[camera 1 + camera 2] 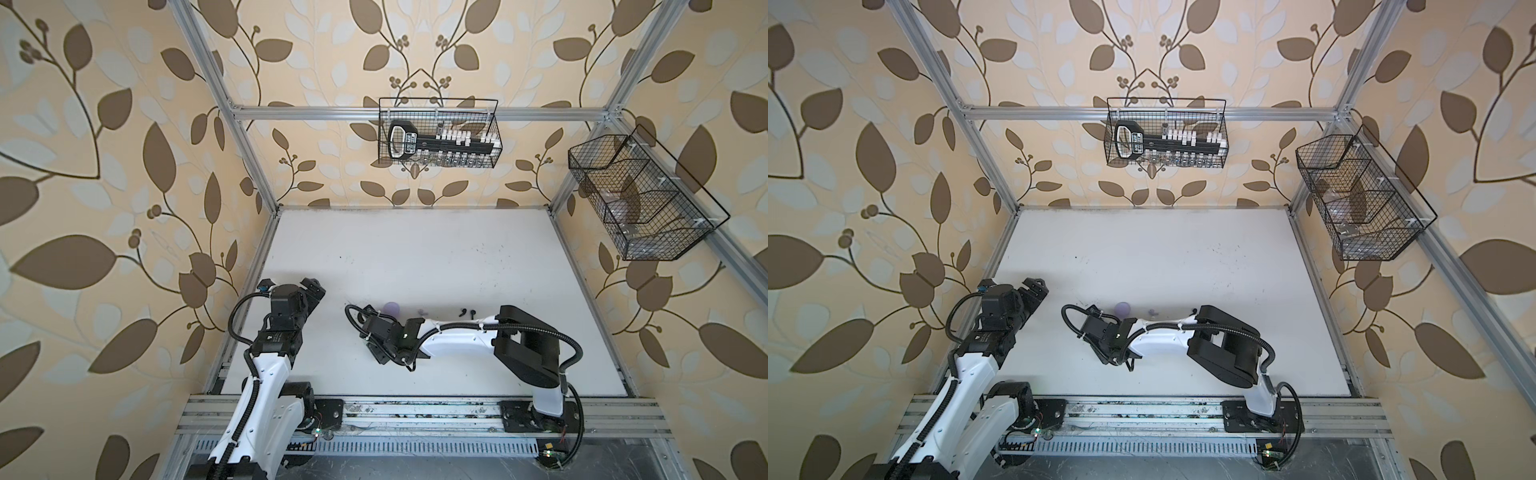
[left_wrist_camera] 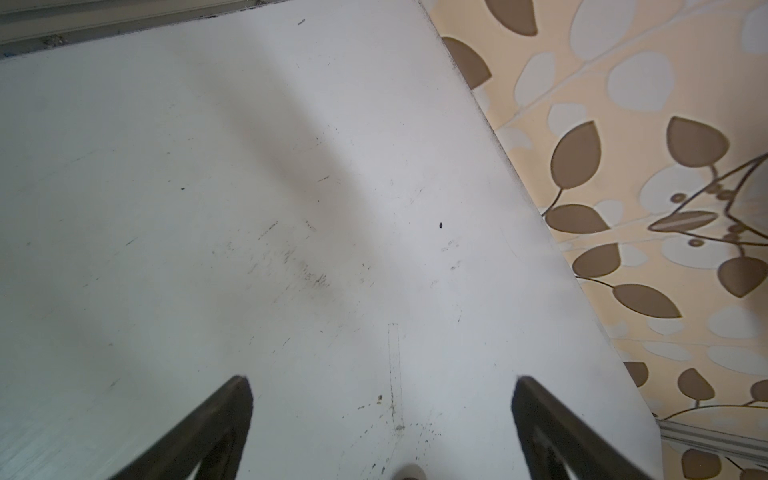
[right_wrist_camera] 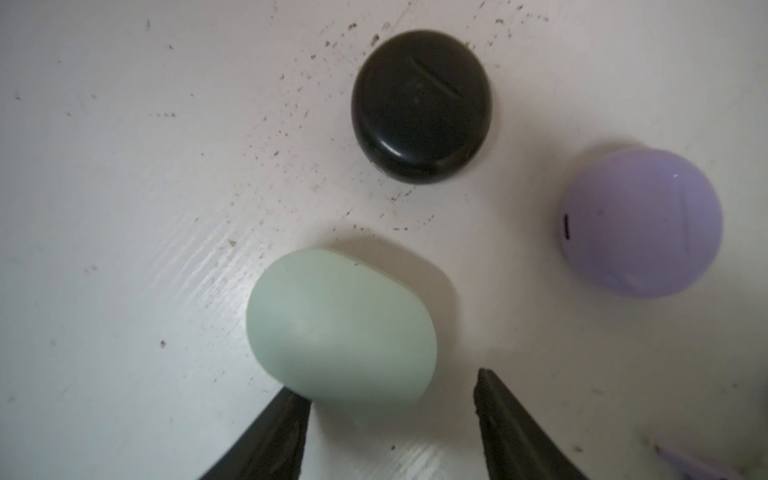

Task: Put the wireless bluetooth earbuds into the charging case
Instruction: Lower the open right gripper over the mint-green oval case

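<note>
The right gripper (image 3: 388,395) is hovering with its jaws apart, either side of one end of the closed mint case (image 3: 340,324), which is lying near the lavender case (image 3: 640,222). The black case (image 3: 422,106) is lying near it too. In a top view, lavender earbuds (image 1: 422,311) are resting just beside the lavender case and black earbuds (image 1: 586,312) well apart from it. The left gripper (image 2: 382,382) is gaping wide over the white table (image 2: 208,208).

Mint case (image 3: 340,328), black case (image 3: 419,104), lavender case (image 3: 640,224).

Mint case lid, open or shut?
Shut: in the right wrist view the mint case is one smooth closed shell, no wells showing.
</note>
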